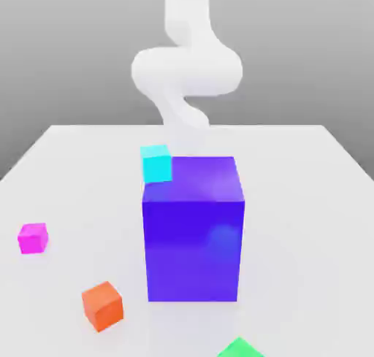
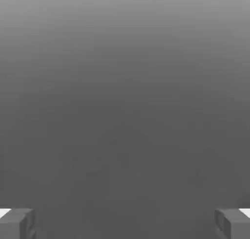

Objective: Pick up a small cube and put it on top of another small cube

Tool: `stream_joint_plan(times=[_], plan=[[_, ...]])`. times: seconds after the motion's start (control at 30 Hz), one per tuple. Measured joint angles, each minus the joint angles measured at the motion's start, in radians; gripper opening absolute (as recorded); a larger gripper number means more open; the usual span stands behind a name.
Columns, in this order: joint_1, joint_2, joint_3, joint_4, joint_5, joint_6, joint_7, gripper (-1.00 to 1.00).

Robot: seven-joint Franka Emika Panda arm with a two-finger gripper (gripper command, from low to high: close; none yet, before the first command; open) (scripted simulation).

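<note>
The small magenta-pink cube (image 1: 33, 238) sits on the white table at the exterior view's left, standing alone. My white arm (image 1: 186, 67) curls down behind the big blue-purple block (image 1: 193, 231) at the table's middle. In the hand view my gripper (image 2: 125, 224) is open, its two grey fingertips (image 2: 17, 223) far apart, with nothing between them but plain grey background.
A small orange cube (image 1: 102, 305) lies near the front left. Against the big block's upper back left corner shows a small cyan cube (image 1: 156, 163). A green cube (image 1: 239, 348) peeks in at the front edge. The white table (image 1: 307, 202) spreads to the right.
</note>
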Motion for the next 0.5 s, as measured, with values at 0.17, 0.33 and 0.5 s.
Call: stream_joint_plan(times=[0.17,0.33,0.5], plan=[[-0.138,0.179,-0.056,-0.082,-0.033,0.103,0.118,0.00],[-0.260,0.351,-0.131,-0.161,-0.055,0.203,0.225,0.00],[-0.368,0.524,-0.221,-0.240,-0.048,0.303,0.311,0.00]])
